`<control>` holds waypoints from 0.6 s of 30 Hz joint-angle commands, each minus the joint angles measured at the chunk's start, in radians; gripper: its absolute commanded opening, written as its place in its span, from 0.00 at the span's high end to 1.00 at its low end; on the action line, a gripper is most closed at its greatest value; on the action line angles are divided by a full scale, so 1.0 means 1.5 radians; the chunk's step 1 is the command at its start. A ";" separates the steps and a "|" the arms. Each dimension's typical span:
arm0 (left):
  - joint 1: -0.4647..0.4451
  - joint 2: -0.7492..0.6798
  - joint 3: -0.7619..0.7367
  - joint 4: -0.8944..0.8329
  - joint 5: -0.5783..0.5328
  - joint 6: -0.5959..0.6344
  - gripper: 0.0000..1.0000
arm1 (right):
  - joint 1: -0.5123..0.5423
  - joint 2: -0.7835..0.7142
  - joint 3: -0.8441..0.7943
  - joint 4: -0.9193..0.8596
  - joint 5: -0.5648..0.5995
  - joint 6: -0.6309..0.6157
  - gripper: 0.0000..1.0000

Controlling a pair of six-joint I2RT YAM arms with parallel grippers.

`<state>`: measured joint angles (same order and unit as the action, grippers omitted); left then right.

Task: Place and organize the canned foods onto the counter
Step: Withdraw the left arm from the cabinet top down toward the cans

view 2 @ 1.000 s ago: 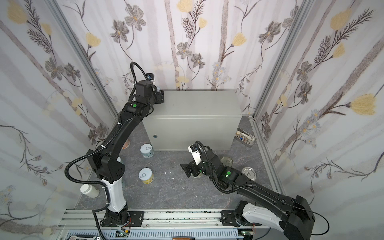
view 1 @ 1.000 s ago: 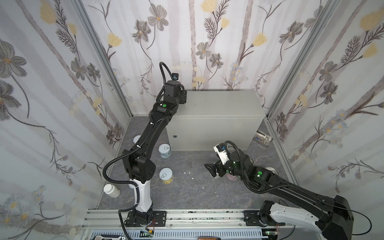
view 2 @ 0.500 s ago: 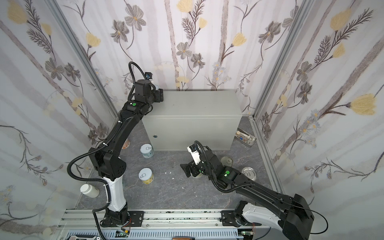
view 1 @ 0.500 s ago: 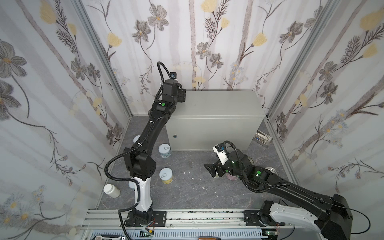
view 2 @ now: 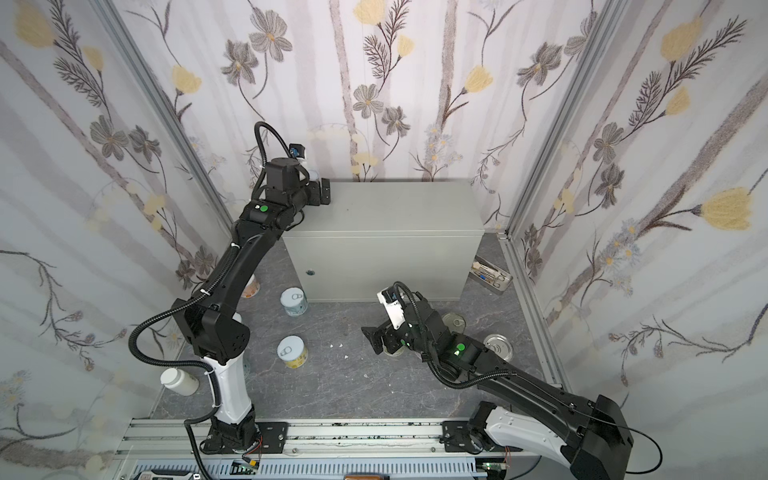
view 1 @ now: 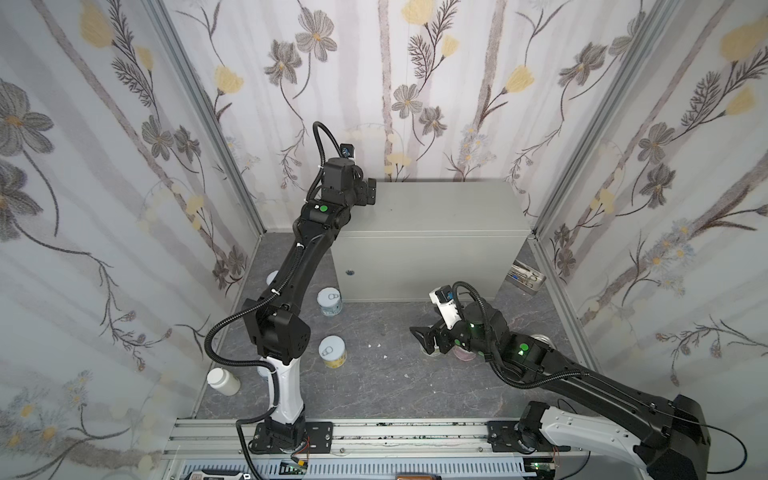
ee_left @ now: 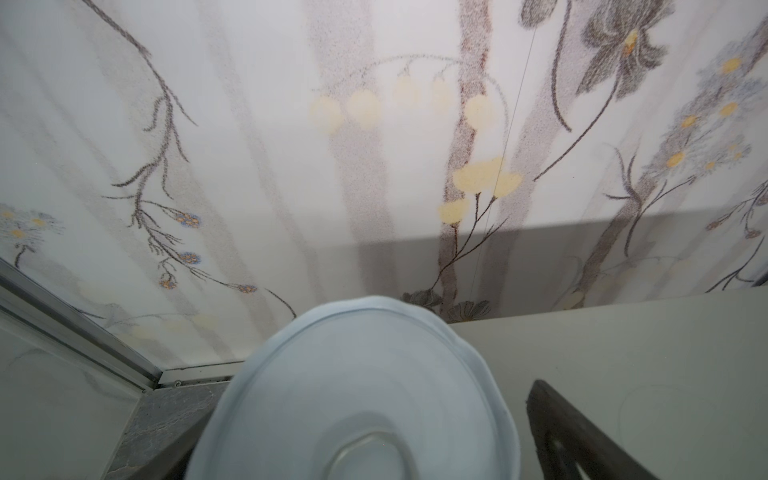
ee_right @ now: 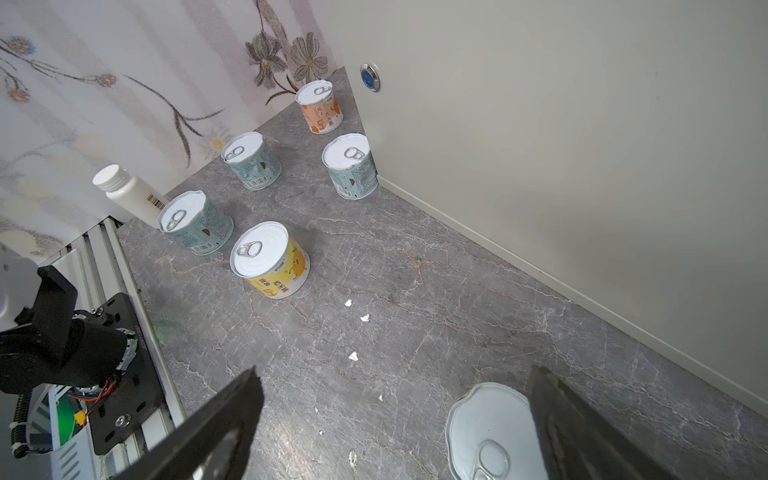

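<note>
Since a moment ago the left arm has shifted a touch at the far left corner of the grey-green table [view 1: 436, 216], and the left gripper [view 1: 370, 192] has let go: its fingers [ee_left: 582, 436] now stand apart, with a gap showing beside the pale-rimmed can [ee_left: 357, 395]. That can seems to stand right on the table's back corner, though it is so close to the wrist camera that it blurs and no label shows. The right gripper [ee_right: 395, 378] hangs low over the marbled floor [ee_right: 415, 291], fingers spread wide and holding nothing, with a silver-lidded can [ee_right: 494, 436] just under one finger. Further along the floor stand five more short cans with pull-tabs. The orange can [ee_right: 320, 106], by the wall near the table's round blue-centred lock [ee_right: 370, 77], and the yellow can [ee_right: 270, 259] both carry Chinese characters too small for me to read. Three blue-green cans [ee_right: 251, 160] show fine print and barcodes. A white-capped bottle [ee_right: 124, 193] with a barcode stands upright beside one of them. In a top view, two more silver lids [view 2: 498, 345] sit next to the right arm, and a metal tray [view 2: 492, 276] sits at the table's right end.
</note>
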<state>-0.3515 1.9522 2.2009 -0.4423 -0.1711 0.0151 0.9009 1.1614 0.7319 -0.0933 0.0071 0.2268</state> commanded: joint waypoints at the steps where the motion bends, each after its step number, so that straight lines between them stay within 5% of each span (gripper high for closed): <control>1: 0.000 -0.028 0.004 -0.006 0.010 -0.003 0.00 | 0.000 -0.018 0.005 0.001 0.018 0.001 0.00; 13: -0.017 -0.240 -0.126 -0.039 0.088 -0.020 0.00 | -0.013 -0.129 0.004 -0.034 0.013 0.033 0.00; 18: -0.096 -0.365 -0.267 -0.041 0.033 -0.003 0.00 | -0.037 -0.187 0.009 -0.055 -0.004 0.050 0.00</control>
<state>-0.4435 1.4670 1.8706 -0.5056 -0.0799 -0.0067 0.8608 0.9100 0.7361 -0.1562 0.0238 0.2771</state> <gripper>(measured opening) 0.997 0.996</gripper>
